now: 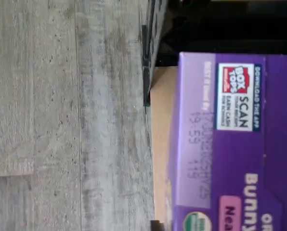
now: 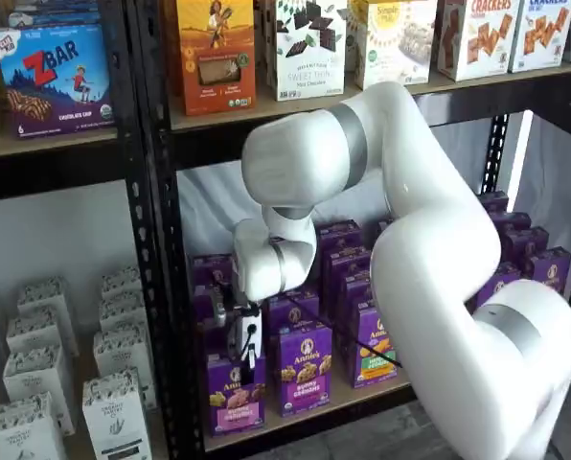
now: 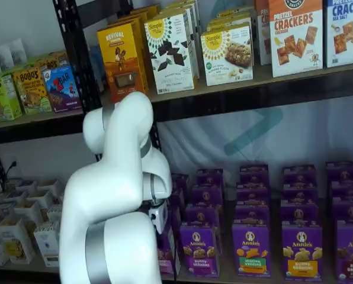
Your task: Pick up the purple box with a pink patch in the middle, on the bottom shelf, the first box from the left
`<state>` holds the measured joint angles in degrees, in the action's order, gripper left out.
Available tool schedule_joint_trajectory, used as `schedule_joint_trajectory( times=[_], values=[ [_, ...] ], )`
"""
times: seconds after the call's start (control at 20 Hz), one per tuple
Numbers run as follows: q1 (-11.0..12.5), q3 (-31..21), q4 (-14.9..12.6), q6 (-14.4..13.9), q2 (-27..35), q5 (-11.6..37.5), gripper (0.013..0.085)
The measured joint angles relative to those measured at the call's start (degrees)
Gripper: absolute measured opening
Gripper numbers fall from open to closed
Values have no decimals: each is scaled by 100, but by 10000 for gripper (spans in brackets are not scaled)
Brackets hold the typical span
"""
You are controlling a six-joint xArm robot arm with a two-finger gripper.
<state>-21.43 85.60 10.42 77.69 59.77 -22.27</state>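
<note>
The purple box (image 2: 235, 395) with a pink band stands at the left end of the bottom shelf (image 2: 316, 412), at its front edge. My gripper (image 2: 238, 353) hangs straight above it, with the black fingers down at the box's top edge. I cannot tell whether the fingers are open or closed on it. The wrist view shows the box's top and part of its front (image 1: 230, 144) close up, with a pink patch, and the tan shelf board (image 1: 160, 144) beside it. In a shelf view the arm hides most of the box (image 3: 166, 255) and the fingers.
A purple carton with a magenta band (image 2: 302, 369) stands right beside the box, with more purple cartons behind and to the right. A black perforated upright (image 2: 161, 287) is close on the left, with white cartons (image 2: 113, 412) beyond it. Grey wood floor (image 1: 61, 120) lies below.
</note>
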Motion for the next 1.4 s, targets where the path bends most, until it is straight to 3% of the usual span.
schedule_joint_trajectory(
  times=[0.45,0.6,1.05,1.4],
  values=[
    [-8,-24,-21,-26,-15,18,450],
    [-8,-30,-19,-24,-18,23,370],
    [11,-40,-79,-63,-73,-153,370],
    [-16,-590,-22,-24,-447,1,370]
  ],
)
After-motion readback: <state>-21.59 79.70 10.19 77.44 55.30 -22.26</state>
